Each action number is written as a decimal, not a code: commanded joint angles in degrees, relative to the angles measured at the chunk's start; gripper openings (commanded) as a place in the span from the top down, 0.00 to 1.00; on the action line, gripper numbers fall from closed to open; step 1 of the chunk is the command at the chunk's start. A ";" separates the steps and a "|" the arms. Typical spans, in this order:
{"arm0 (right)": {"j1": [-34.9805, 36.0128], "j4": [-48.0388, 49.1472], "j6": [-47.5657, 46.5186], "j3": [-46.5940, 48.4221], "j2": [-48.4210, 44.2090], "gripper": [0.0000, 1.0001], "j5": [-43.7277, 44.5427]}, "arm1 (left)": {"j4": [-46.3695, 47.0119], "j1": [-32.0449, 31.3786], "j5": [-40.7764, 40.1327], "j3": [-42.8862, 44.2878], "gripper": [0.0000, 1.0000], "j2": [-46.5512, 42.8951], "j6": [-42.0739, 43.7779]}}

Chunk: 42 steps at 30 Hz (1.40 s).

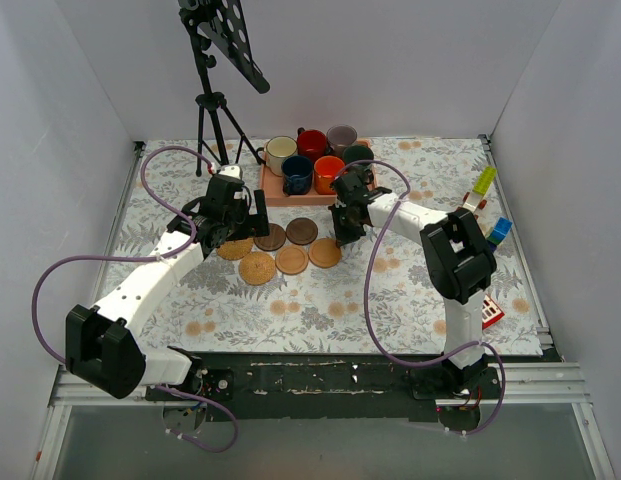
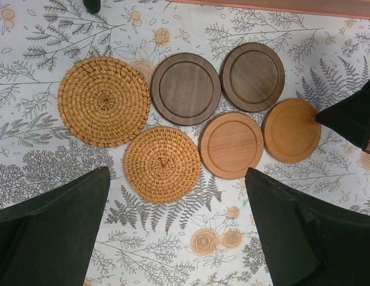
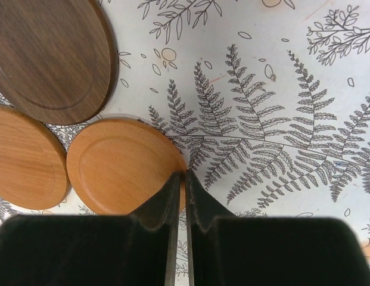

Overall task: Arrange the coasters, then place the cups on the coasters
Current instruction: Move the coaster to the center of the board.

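No readable text, labels or numbers anywhere.

Under the black left end effector (image 2: 176, 171), the woven coasters (image 2: 103, 101) are orange-tan, the dark coasters (image 2: 186, 88) brown, the smooth coasters (image 2: 231, 145) light orange-brown. The surface (image 2: 327, 24) is white with grey ferns and orange flowers. Ahead, the cups (image 1: 328, 172) are cream, red, lilac-grey, navy, orange, dark green.

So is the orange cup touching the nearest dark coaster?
Apart. The top view shows the orange cup inside the pink tray, the dark coaster on the tablecloth.
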 commanded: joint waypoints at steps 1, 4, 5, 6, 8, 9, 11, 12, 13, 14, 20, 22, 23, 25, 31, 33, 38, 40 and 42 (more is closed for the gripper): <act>1.16 -2.24 1.30 1.52 2.38 0.87 -0.30 | 0.55 -0.25 0.17 -0.23 0.02 -2.27 0.01; 1.16 -2.50 1.30 1.87 2.64 0.87 -0.38 | 0.55 -0.25 0.09 -0.23 0.02 -2.36 0.01; 1.25 -2.67 1.30 2.05 2.64 0.87 -0.38 | 0.55 -0.25 0.08 -0.14 0.02 -2.27 0.01; 1.25 -2.76 1.30 2.13 2.73 0.87 1.44 | 0.55 -0.25 0.08 -0.22 0.02 -2.36 0.01; 1.25 -3.11 1.48 2.22 2.64 0.87 2.07 | 0.55 -0.25 0.00 -0.22 0.02 -2.45 0.01; 1.16 -3.12 1.39 2.22 2.47 0.87 2.42 | 0.63 -0.25 0.00 -0.14 0.02 -2.36 0.10; 1.25 -3.03 1.22 2.22 2.20 0.85 3.04 | 0.55 -0.25 -0.09 -0.23 0.02 -2.36 0.10; 1.16 -3.11 1.13 2.22 2.11 0.85 3.13 | 0.55 -0.25 -0.09 -0.23 0.02 -2.27 0.10; 1.25 -2.94 1.04 2.22 1.85 0.84 3.39 | 0.55 -0.25 -0.09 -0.14 0.02 -2.36 0.10; 1.16 -2.85 1.04 2.31 1.76 0.83 3.57 | 0.55 -0.25 -0.18 -0.14 0.02 -2.27 0.10; 1.16 -2.85 0.78 3.28 1.32 0.76 4.19 | 0.46 -0.25 -0.27 0.04 0.02 -2.10 0.10; 1.16 -3.03 0.86 3.80 1.32 0.74 4.27 | 0.37 -0.25 -0.36 0.21 0.02 -1.92 0.10; 1.25 -2.94 0.86 4.07 1.24 0.72 4.27 | 0.37 -0.25 -0.36 0.13 0.02 -2.01 0.10; 1.16 -2.77 0.95 4.51 0.97 0.68 4.27 | 0.37 -0.25 -0.44 0.39 0.02 -1.83 0.10; 1.16 -2.41 1.04 6.79 -0.34 0.50 3.39 | 0.02 -0.25 -0.71 1.35 0.02 -1.22 0.28; 1.16 -2.24 0.69 7.41 -1.31 0.46 3.57 | -0.07 -0.25 -0.88 1.79 0.02 -1.13 0.37; 1.07 -0.13 -0.63 6.36 -6.49 0.43 4.01 | -0.59 -0.25 -1.23 4.16 0.02 -0.34 0.28; 0.81 1.71 -0.98 5.13 -9.12 0.43 3.75 | -0.51 -0.25 -0.97 5.66 0.02 0.10 0.37; 0.37 3.38 -0.98 3.81 -11.85 0.43 3.31 | -0.42 -0.25 -0.53 7.85 0.02 0.97 0.45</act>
